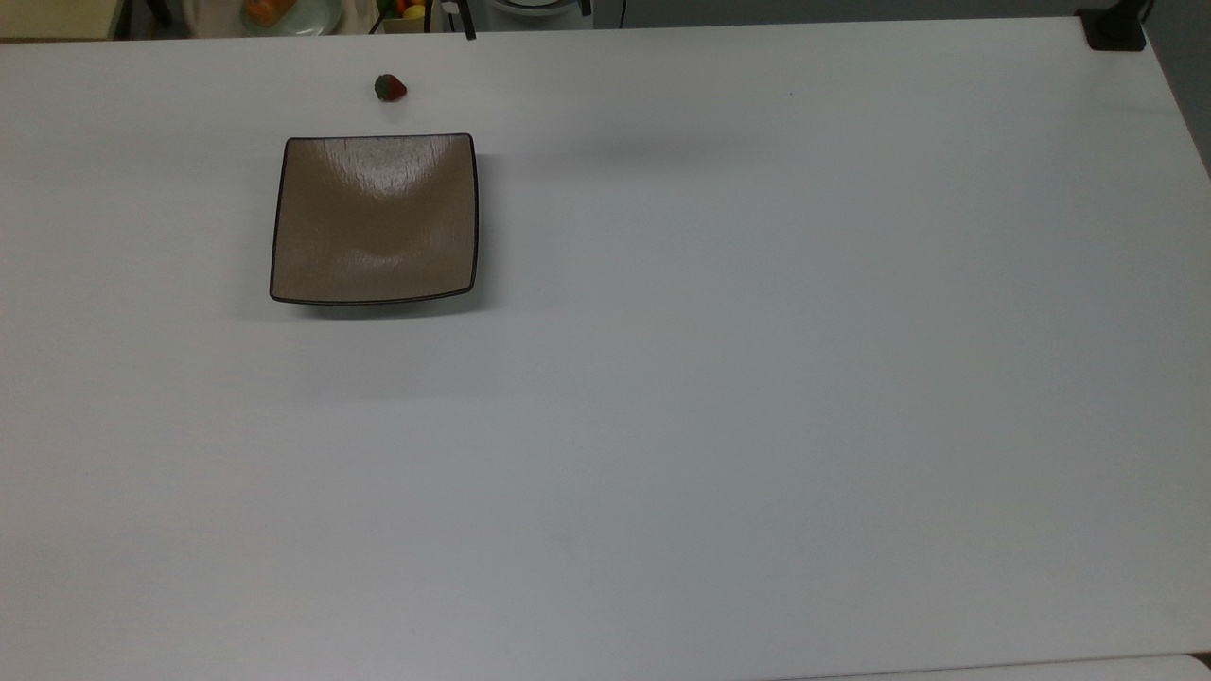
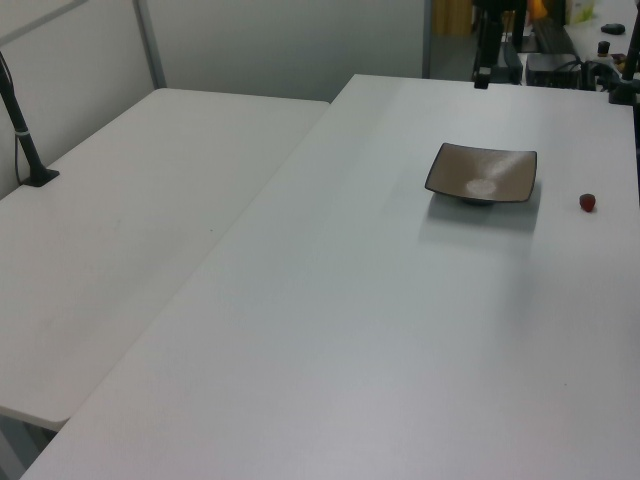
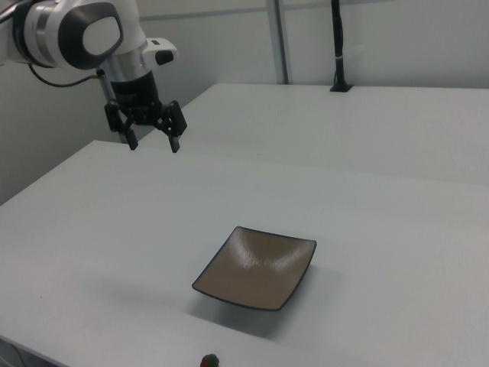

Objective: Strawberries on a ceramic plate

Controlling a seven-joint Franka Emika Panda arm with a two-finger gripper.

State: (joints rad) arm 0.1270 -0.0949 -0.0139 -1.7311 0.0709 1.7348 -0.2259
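gripper [image 3: 153, 142] wide open, empty, above table; one strawberry [image 1: 390, 88] beside one ceramic plate [image 1: 375, 219]

The ceramic plate [image 1: 374, 222] is glossy tan-brown glaze with fine streaks, catching a pale glare, edged by a thin dark rim. The table [image 1: 719, 397] looks like smooth, matt white laminate. The strawberry [image 1: 390, 88] is dull red under a dark green cap. The arm [image 3: 84, 30] has smooth white plastic shells, and the gripper [image 3: 152, 143] is matt black.
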